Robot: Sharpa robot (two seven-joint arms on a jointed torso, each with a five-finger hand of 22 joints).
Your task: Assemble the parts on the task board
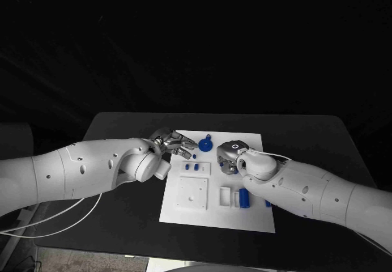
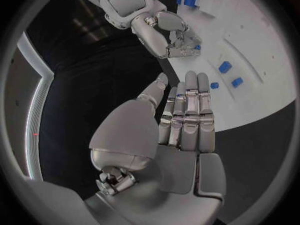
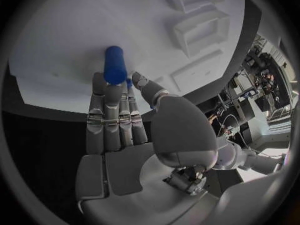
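The white task board lies in the middle of the table. My right hand is down at its upper middle; in the right wrist view its fingertips and thumb pinch a blue cylinder at the board. My left hand is at the board's far left corner, and its fingers lie straight and together with nothing in them. A round blue part lies between the two hands. Small blue parts sit below it, and another blue cylinder stands lower right.
A square white block and an open white frame sit on the board's lower half. The left wrist view shows small blue parts on the board and my right hand beyond. Black table surrounds the board.
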